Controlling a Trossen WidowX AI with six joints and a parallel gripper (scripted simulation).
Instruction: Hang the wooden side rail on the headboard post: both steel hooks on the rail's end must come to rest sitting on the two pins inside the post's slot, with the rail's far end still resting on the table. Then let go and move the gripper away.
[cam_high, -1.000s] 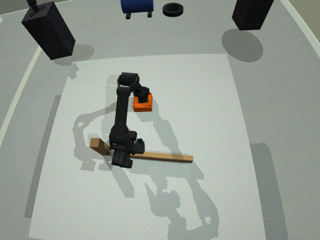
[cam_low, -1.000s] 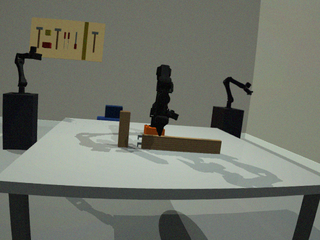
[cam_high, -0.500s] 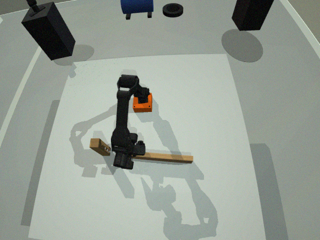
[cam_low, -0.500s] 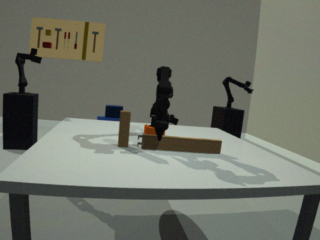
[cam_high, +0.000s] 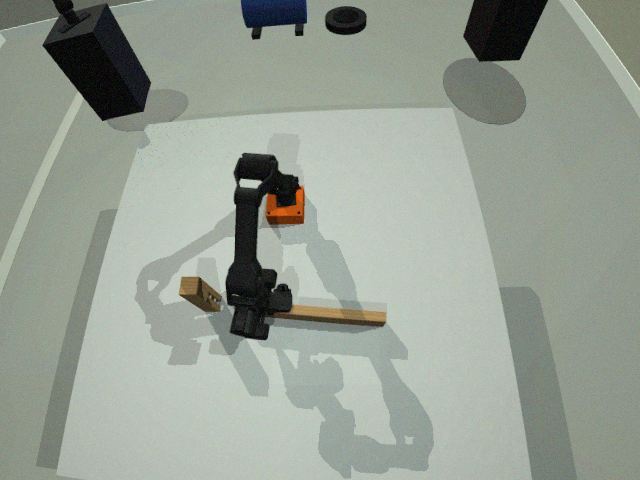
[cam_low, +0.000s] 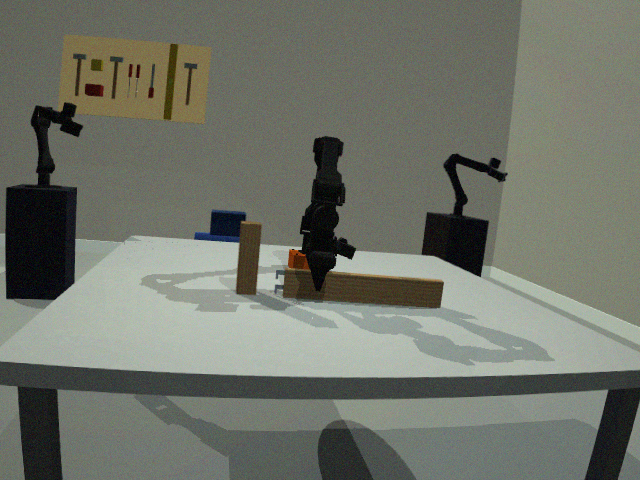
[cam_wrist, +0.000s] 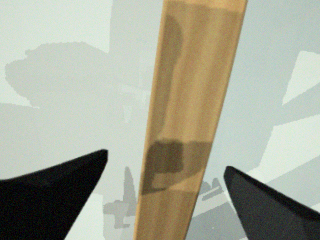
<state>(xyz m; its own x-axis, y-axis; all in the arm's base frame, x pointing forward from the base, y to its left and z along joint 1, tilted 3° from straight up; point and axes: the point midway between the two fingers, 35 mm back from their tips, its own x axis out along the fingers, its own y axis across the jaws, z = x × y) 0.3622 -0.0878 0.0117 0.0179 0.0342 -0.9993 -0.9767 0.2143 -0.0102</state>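
The wooden rail (cam_high: 341, 314) (cam_low: 387, 290) (cam_wrist: 197, 65) stands on its narrow edge, lying along the table. Two steel hooks (cam_low: 279, 274) stick out of its left end, one above the other, apart from the post. The upright headboard post (cam_high: 190, 287) (cam_low: 248, 258) stands to the left of the rail; small metal pins (cam_high: 212, 298) show in its slot. My gripper (cam_low: 318, 287) (cam_wrist: 167, 163) is open, pointing down over the rail near its hook end. In the wrist view the rail passes between the spread fingertips, touching neither. The post is outside the wrist view; the far finger is hidden in the exterior view.
The orange arm base (cam_high: 285, 215) (cam_low: 296, 259) is behind the rail. The post is close to the gripper. The table's front edge (cam_low: 320, 387) is well in front. Two dark pedestals (cam_high: 98, 67) (cam_high: 504, 31) and a blue object (cam_high: 273, 11) stand beyond the table.
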